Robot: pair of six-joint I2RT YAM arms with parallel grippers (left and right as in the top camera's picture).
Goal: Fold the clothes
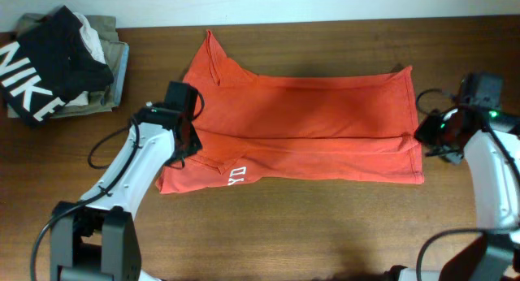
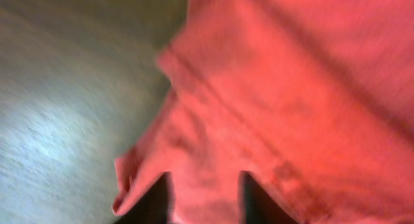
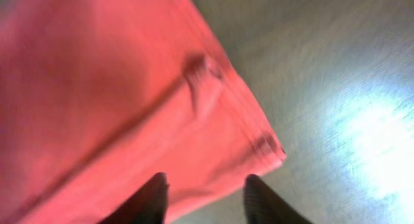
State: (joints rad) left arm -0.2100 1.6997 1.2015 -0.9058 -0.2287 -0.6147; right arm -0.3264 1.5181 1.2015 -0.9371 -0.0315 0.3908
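Hovering over T-shirt (image 1: 301,127) ends: left gripper (image 2: 206,188), right gripper (image 3: 204,188); seemingly spread.

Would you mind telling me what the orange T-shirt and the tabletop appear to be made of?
The orange T-shirt looks like soft matte knit, probably cotton: it creases gently, lies limp, and has stitched hems in the right wrist view. The tabletop looks like brown wood or wood-look laminate, with streaky grain and a soft sheen.
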